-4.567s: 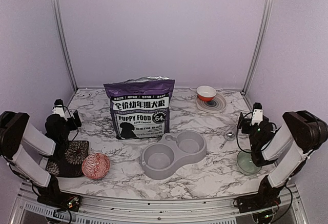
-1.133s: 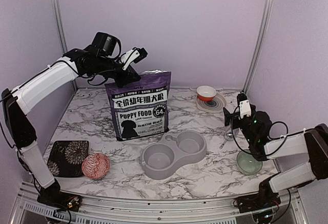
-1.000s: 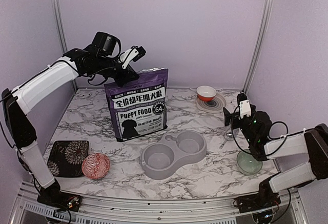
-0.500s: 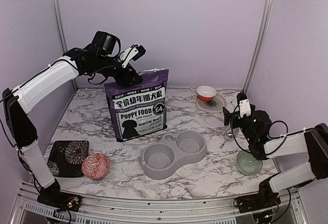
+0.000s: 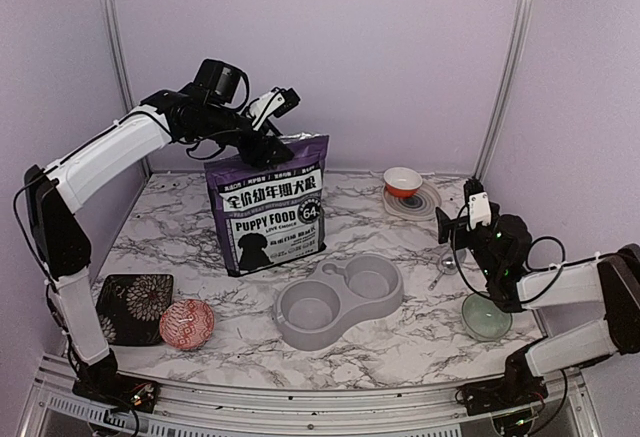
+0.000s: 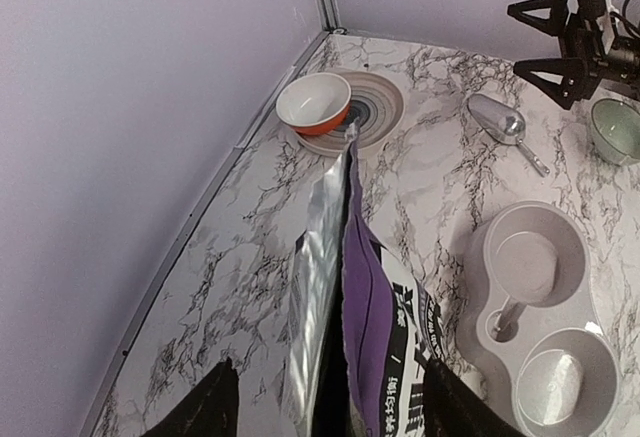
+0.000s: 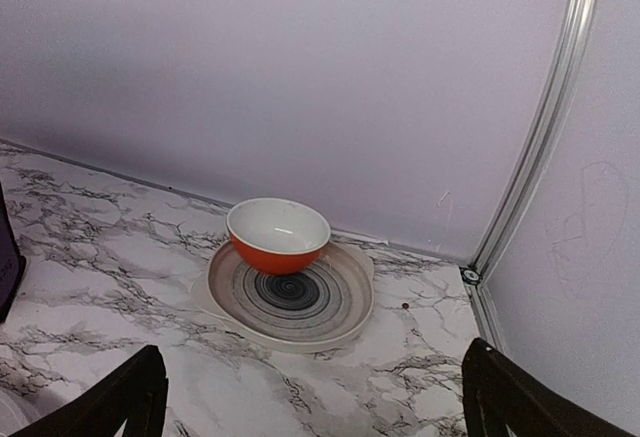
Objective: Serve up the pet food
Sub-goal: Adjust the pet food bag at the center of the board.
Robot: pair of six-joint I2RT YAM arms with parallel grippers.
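The purple "PUPPY FOOD" bag (image 5: 268, 207) stands upright at the back left. Its top is slit open, and in the left wrist view (image 6: 375, 297) the opening is dark. No pet food shows; it is hidden in the bag. My left gripper (image 5: 277, 125) is open and straddles the bag's top edge (image 6: 330, 382), one finger on each side and neither touching. The grey double-bowl feeder (image 5: 340, 299) lies empty in front (image 6: 545, 307). My right gripper (image 5: 455, 225) is open and empty (image 7: 315, 402) above a metal scoop (image 5: 446, 261).
An orange bowl (image 5: 402, 181) sits on a ringed plate (image 5: 420, 204) at the back right, and both show in the right wrist view (image 7: 278, 235) (image 7: 335, 302). A green bowl (image 5: 485, 319) is near the right arm. A red bowl (image 5: 187, 323) and a dark patterned plate (image 5: 125, 307) are at the front left.
Both arms have risen from rest. The left arm has reached over the bag's top and shifted slightly right; the bag rocked a little. The right gripper has barely moved in the last second.
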